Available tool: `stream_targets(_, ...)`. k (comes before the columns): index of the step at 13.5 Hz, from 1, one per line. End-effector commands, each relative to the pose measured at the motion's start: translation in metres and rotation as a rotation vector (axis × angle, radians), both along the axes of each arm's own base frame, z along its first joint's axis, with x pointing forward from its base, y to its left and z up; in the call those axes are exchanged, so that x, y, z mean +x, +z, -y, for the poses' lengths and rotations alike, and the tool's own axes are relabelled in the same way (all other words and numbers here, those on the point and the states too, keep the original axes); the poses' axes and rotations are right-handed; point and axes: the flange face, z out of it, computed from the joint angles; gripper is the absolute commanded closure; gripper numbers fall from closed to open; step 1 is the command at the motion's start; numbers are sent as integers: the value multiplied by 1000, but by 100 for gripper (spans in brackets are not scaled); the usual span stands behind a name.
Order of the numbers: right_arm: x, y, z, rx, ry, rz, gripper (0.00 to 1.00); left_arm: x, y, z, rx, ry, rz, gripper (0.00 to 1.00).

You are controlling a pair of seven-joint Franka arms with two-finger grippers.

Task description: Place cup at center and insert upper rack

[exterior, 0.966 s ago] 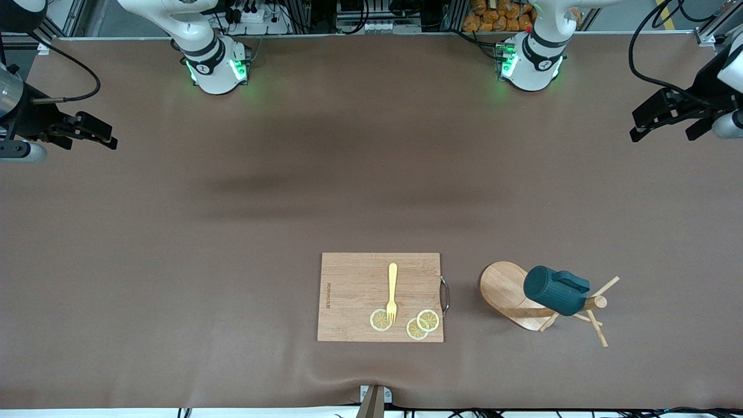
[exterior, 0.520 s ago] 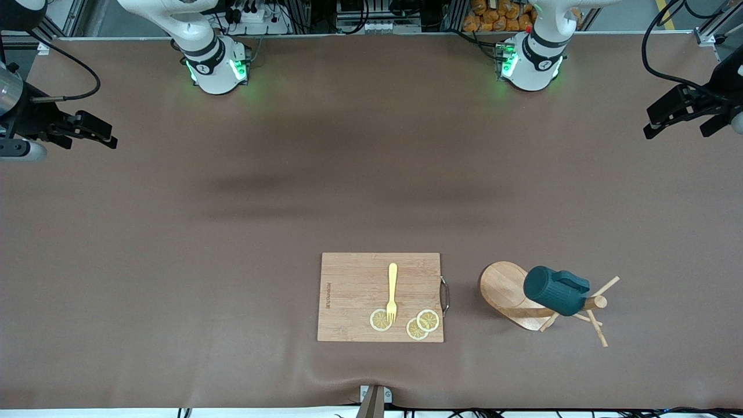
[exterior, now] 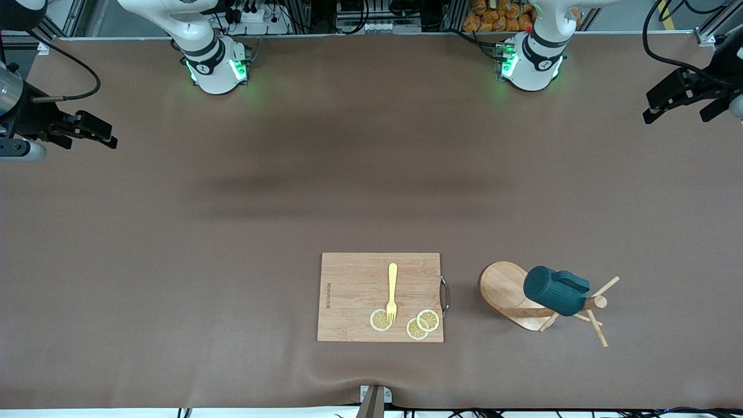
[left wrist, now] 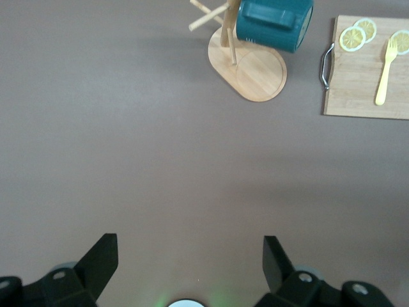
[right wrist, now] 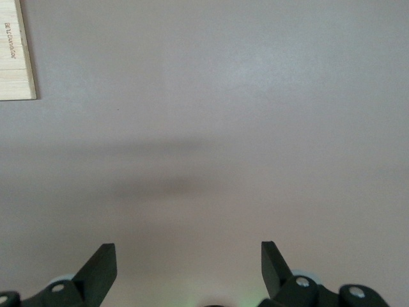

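While the cup point(exterior: 555, 290) hangs on the mug tree point(exterior: 511, 295) beside the cutting board point(exterior: 380, 296), best approached squarely at the body (both grippers spread, empty): left gripper point(exterior: 682, 104) and right gripper point(exterior: 81, 130) over table ends.

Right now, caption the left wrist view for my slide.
Open left gripper over bare table; teal cup hangs on the mug tree beside the cutting board.

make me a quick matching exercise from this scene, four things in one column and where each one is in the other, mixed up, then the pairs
Things:
1. cup
2. fork
3. lemon slices
4. left gripper

Places or states:
A. lying on the cutting board, tines toward the front camera
B. open, up over the table's edge at the left arm's end
C. hanging on the mug tree
D. at the cutting board's edge nearest the front camera

Pairs: 1-C, 2-A, 3-D, 4-B
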Motion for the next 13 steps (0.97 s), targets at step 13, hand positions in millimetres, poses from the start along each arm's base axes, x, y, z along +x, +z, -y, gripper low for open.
stream_targets(13,-9,3,0,-6,10,11,0,-18,-4,-4,52,-39,3,0)
